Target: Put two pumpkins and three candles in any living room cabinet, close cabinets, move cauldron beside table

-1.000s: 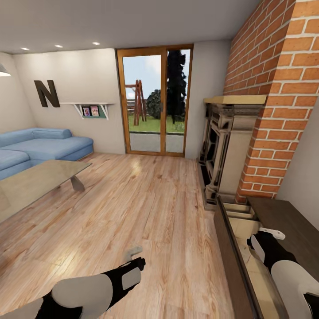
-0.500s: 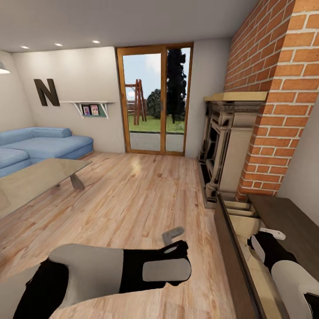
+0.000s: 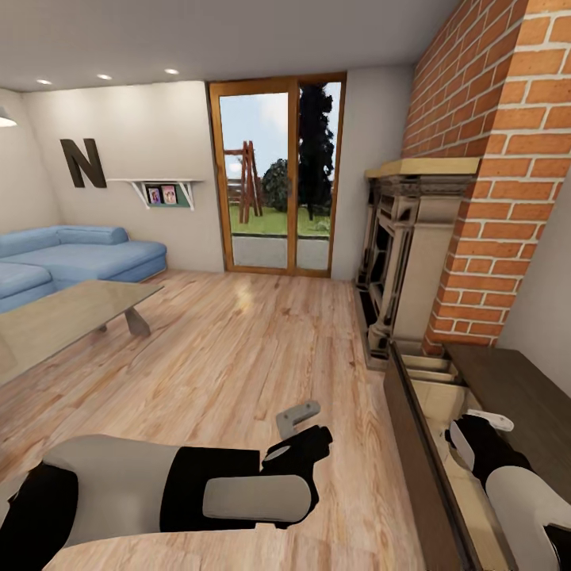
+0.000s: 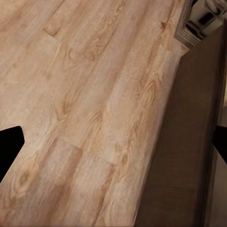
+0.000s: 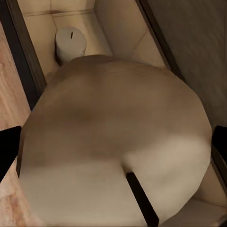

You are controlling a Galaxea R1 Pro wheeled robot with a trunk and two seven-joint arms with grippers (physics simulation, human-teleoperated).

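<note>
A stubby beige candle (image 5: 116, 156) is gripped by the right gripper (image 3: 476, 420) over the open drawer of the long dark-brown wood cabinet (image 3: 412, 452) at right, where another candle (image 5: 71, 43) stands. The left gripper (image 3: 297, 416) is spread open above the wood floor (image 3: 238, 357).

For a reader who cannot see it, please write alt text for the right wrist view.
A large beige candle with a dark wick, seen close between the right end effector's black fingertips, above the open cabinet drawer. A second candle stands in a tan compartment beyond it.
</note>
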